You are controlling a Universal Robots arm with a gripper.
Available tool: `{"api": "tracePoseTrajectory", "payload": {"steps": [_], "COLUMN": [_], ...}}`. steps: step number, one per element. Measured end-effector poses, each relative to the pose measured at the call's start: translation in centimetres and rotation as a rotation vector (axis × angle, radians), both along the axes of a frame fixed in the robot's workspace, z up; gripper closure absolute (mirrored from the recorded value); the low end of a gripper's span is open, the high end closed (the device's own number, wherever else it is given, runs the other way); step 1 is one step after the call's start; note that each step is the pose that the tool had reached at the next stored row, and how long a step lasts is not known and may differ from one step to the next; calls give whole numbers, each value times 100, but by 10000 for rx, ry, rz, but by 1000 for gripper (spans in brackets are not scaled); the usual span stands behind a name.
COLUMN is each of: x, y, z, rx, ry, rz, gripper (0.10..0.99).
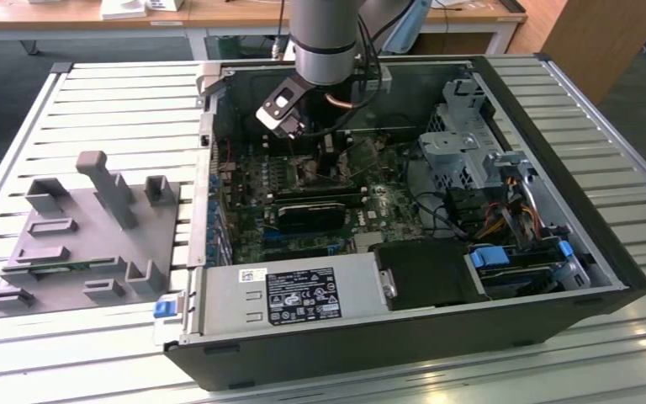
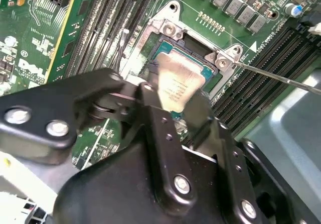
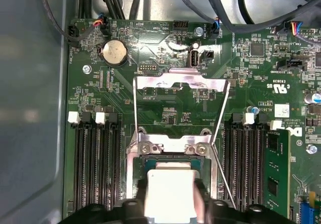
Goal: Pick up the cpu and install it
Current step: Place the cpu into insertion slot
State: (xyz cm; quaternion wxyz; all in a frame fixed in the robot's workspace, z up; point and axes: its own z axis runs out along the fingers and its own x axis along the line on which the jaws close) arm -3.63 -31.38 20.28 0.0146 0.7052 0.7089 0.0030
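The open computer case (image 1: 413, 341) lies on the slatted table (image 1: 110, 109). It holds the motherboard (image 1: 385, 206) and a power supply (image 1: 289, 295) bearing a printed label. The gripper (image 2: 175, 103) is closing around the cpu (image 2: 176, 81) at the open socket (image 3: 168, 159). I cannot tell whether the chip is seated, and its faint print is unreadable.

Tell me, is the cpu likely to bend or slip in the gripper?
Probably stiff: the cpu shows a flat metal top plate. It may slip, since the gripper will pinch only its thin edges. Likely light, being so thin.
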Motion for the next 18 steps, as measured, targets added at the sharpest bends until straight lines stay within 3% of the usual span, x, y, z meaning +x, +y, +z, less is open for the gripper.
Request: {"api": "tracePoseTrajectory", "payload": {"steps": [1,2,4,5,8,18], "x": [0,0,0,0,0,0], "y": [0,0,0,0,0,0], "z": [6,11,23,28,43,128], "rx": [1,2,0,-1,-4,-7], "ry": [1,1,4,5,5,5], "rz": [-1,0,0,0,0,0], "gripper": [671,671,788,788,965,980]}}
